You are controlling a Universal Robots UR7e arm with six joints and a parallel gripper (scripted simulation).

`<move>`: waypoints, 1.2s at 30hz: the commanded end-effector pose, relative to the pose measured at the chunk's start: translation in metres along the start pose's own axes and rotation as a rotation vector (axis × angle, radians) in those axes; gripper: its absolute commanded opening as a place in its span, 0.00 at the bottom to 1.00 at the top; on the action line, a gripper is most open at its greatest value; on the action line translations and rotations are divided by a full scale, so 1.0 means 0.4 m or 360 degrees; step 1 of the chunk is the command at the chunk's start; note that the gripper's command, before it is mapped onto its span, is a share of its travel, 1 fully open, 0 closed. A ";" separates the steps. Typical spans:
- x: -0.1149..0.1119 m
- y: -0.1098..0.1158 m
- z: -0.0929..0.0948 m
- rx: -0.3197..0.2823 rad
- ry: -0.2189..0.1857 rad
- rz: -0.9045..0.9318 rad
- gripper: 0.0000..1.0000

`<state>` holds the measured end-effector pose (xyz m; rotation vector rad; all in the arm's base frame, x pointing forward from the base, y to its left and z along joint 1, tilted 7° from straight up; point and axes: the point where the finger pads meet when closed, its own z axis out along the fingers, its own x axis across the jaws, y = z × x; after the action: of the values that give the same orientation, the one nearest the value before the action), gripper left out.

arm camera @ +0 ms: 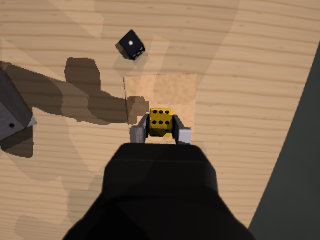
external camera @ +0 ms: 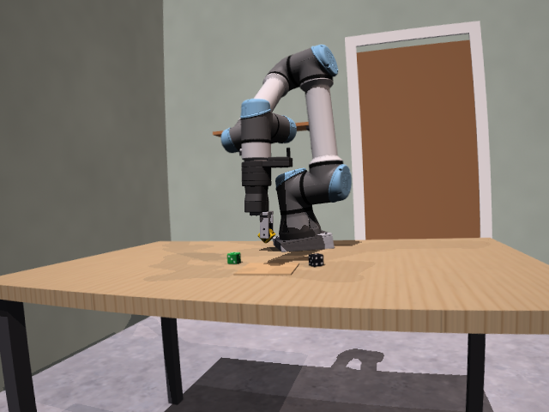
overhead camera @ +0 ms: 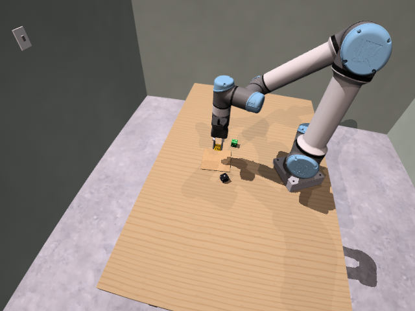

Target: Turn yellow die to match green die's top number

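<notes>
My gripper (overhead camera: 218,146) (external camera: 266,237) (arm camera: 160,121) points straight down and is shut on the yellow die (overhead camera: 218,147) (external camera: 266,241) (arm camera: 161,119). The die is held tilted, an edge or corner down, clear above the table. Its six-pip face shows in the wrist view, and another face partly shows below it. The mat (overhead camera: 211,163) (external camera: 266,269) (arm camera: 175,90) lies flat beneath and toward the black die. The green die (overhead camera: 234,142) (external camera: 233,257) lies flat on the table beside the mat; its top number is too small to read surely. It is hidden in the wrist view.
The black die (overhead camera: 224,177) (external camera: 316,259) (arm camera: 132,45) lies on the table just off the mat, on the opposite side from the green die, one pip on top in the wrist view. The robot's base (overhead camera: 298,177) stands at the table's side.
</notes>
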<state>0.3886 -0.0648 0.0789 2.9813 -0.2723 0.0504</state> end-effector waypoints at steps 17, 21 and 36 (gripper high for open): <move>-0.002 0.004 0.004 0.0294 -0.0013 -0.0009 0.57; -0.001 0.006 0.002 0.0407 -0.0004 -0.0006 0.57; 0.000 0.008 0.003 0.0537 -0.0004 -0.0008 0.57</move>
<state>0.3881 -0.0679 0.0791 3.2813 -0.2848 0.1021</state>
